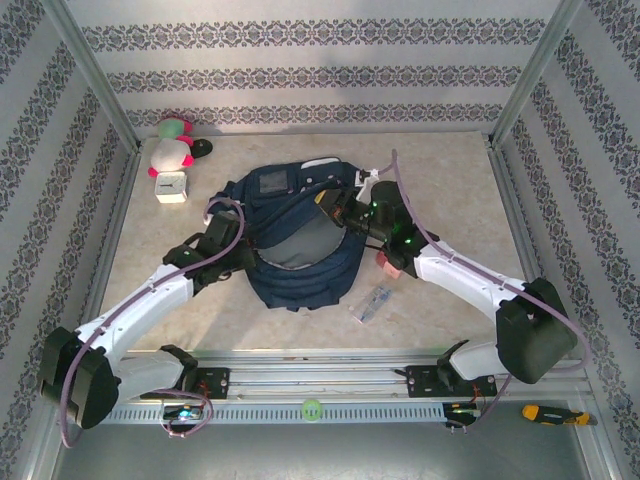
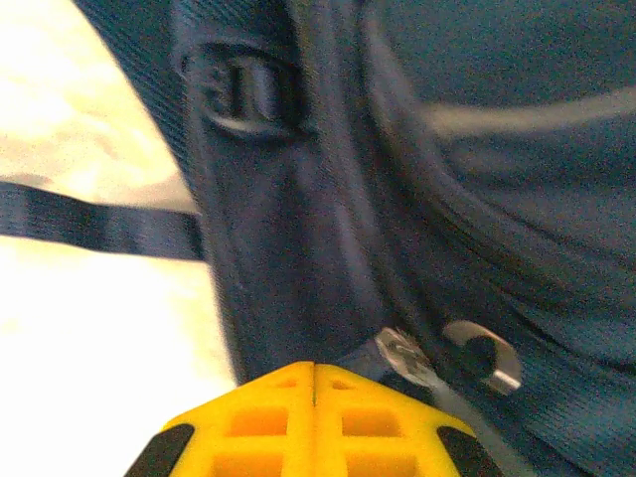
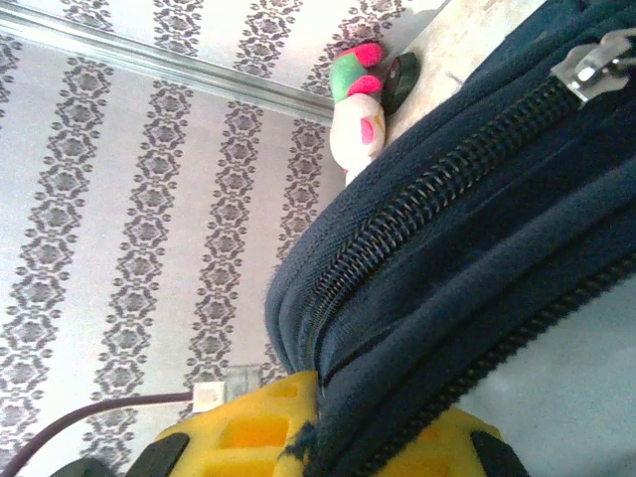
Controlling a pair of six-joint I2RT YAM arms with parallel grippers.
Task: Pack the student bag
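The student bag point(image 1: 295, 250), a navy-blue backpack, lies at the middle of the table with its main compartment gaping and a grey lining showing. My right gripper point(image 1: 338, 212) is at the bag's upper right rim. In the right wrist view its yellow jaws point(image 3: 318, 437) are shut on the bag's zippered fabric edge point(image 3: 447, 248). My left gripper point(image 1: 240, 255) is at the bag's left side. In the left wrist view its jaws point(image 2: 314, 383) are pressed together, with the dark tab of a metal zipper pull point(image 2: 405, 356) running into their tips.
A pink, green and white plush toy point(image 1: 172, 150) and a white cube point(image 1: 172, 187) sit at the back left. A small clear item point(image 1: 371, 303) lies right of the bag's near edge. A yellow-handled screwdriver point(image 1: 545, 413) rests on the front rail. A bag strap point(image 2: 89, 221) trails left.
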